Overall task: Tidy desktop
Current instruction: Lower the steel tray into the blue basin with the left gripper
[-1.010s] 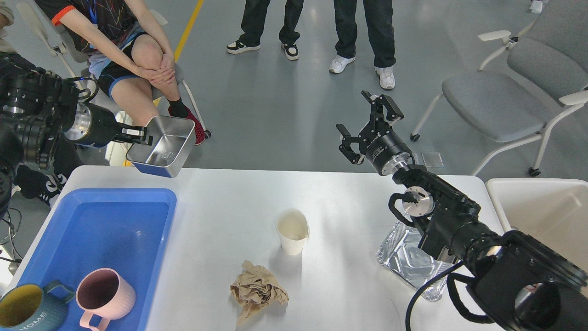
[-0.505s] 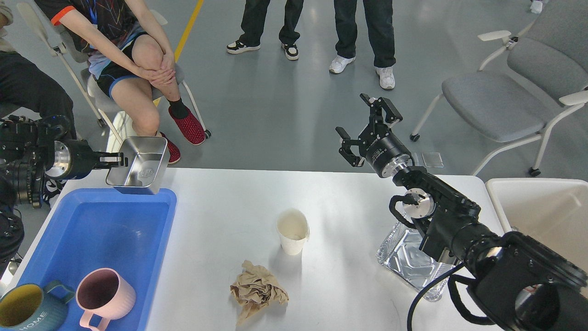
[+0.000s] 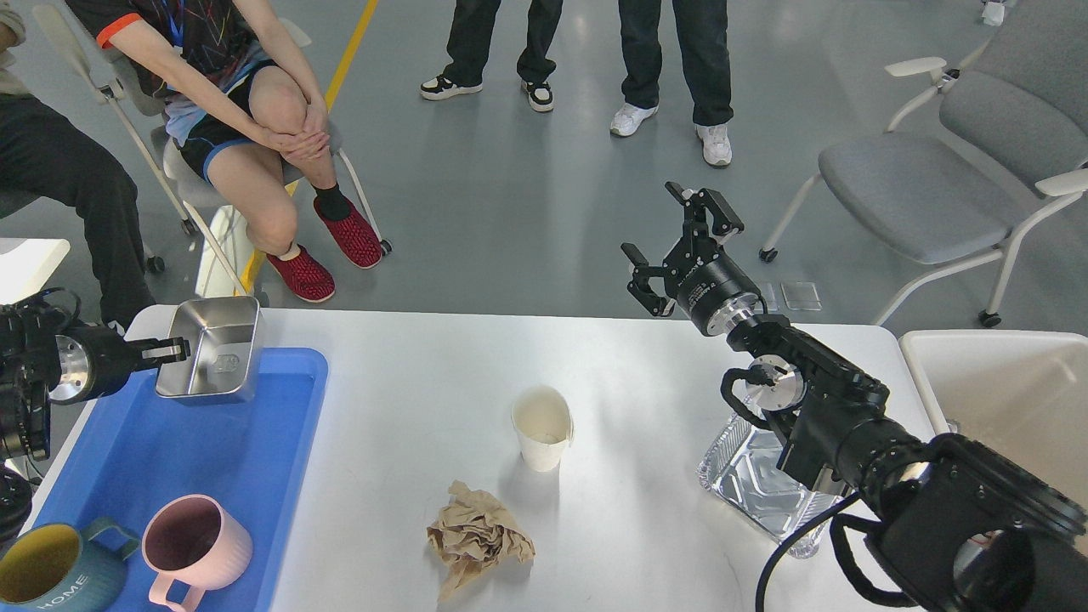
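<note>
The white desktop (image 3: 646, 374) fills the lower view. My left gripper (image 3: 174, 350) is shut on the near rim of a steel rectangular container (image 3: 212, 350) and holds it over the far end of the blue tray (image 3: 178, 442). My right gripper (image 3: 676, 234) is open and empty, raised above the table's far edge. On the desktop stand a white paper cup (image 3: 541, 427), a crumpled brown paper (image 3: 478, 540) and a foil tray (image 3: 752, 480) partly hidden under my right arm.
The blue tray holds a pink mug (image 3: 194, 546) and a teal mug (image 3: 51, 580). An off-white bin (image 3: 1003, 387) stands at the right edge. People sit and stand beyond the table; grey chairs (image 3: 935, 170) are at the back right.
My left gripper has carried the steel container down and to the left, from above the table's far edge to over the blue tray. The right gripper has dipped slightly.
</note>
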Motion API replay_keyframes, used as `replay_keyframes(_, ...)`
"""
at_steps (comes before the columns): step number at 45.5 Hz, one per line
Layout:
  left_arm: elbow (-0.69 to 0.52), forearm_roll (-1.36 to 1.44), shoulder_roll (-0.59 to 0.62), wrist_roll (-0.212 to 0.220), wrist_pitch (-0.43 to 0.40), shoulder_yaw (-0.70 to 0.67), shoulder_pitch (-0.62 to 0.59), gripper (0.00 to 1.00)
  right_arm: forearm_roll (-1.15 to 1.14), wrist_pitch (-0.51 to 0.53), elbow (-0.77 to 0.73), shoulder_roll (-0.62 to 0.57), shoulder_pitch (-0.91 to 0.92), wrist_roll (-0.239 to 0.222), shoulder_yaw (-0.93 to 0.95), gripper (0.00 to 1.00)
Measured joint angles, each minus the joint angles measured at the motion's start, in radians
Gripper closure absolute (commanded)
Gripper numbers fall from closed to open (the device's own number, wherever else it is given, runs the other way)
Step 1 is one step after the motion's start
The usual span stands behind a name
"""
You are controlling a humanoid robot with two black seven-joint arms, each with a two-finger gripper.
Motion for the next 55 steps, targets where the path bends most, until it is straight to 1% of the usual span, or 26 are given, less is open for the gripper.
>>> replay_keyframes(7, 0.000, -0.047, -0.006, 0.022, 0.035, -0.001, 0.042, 0.93, 0.000, 0.000, 0.000, -0.003, -0.009, 0.000, 0.000, 0.00)
replay_keyframes(11, 0.000, -0.059, -0.008, 0.028, 0.043, -0.002, 0.049, 0.87, 0.000, 0.000, 0.001, -0.005, -0.011, 0.000, 0.000, 0.00)
replay_keyframes(15, 0.000, -0.063, -0.012, 0.030, 0.052, -0.003, 0.051, 0.77, 0.000, 0.000, 0.002, -0.008, -0.013, 0.000, 0.000, 0.00)
replay_keyframes(19, 0.000, -0.067, -0.018, 0.031, 0.064, -0.005, 0.051, 0.72, 0.000, 0.000, 0.002, -0.008, -0.013, 0.000, 0.000, 0.00)
replay_keyframes(21, 0.000, -0.074, -0.021, 0.032, 0.068, -0.006, 0.052, 0.67, 0.000, 0.000, 0.002, -0.008, -0.015, 0.000, 0.000, 0.00)
replay_keyframes(23, 0.000, -0.077, -0.022, 0.032, 0.068, -0.006, 0.052, 0.63, 0.000, 0.000, 0.002, -0.008, -0.016, 0.000, 0.000, 0.00)
replay_keyframes(32, -0.001, -0.085, -0.037, 0.042, 0.070, -0.006, 0.066, 0.58, 0.000, 0.000, 0.002, -0.009, -0.021, 0.000, 0.000, 0.00)
replay_keyframes(35, -0.001, -0.085, -0.041, 0.045, 0.072, -0.006, 0.071, 0.52, 0.000, 0.000, 0.002, -0.009, -0.021, 0.000, 0.000, 0.00)
replay_keyframes(42, -0.001, -0.087, -0.051, 0.048, 0.076, -0.006, 0.080, 0.41, 0.000, 0.000, 0.003, -0.009, -0.022, 0.000, 0.000, 0.00)
replay_keyframes(45, -0.001, -0.090, -0.054, 0.048, 0.085, -0.007, 0.085, 0.31, 0.000, 0.001, 0.003, -0.009, -0.022, 0.000, 0.000, 0.00)
replay_keyframes(46, -0.001, -0.093, -0.056, 0.048, 0.093, -0.007, 0.087, 0.26, 0.000, 0.001, 0.003, -0.009, -0.022, 0.000, 0.000, 0.00)
replay_keyframes(48, -0.001, -0.098, -0.059, 0.048, 0.106, -0.007, 0.088, 0.20, 0.000, 0.001, 0.003, -0.009, -0.022, 0.000, 0.000, 0.00)
replay_keyframes(55, -0.001, -0.103, -0.063, 0.047, 0.150, -0.006, 0.101, 0.12, 0.000, 0.001, 0.003, -0.010, -0.022, 0.000, 0.000, 0.00)
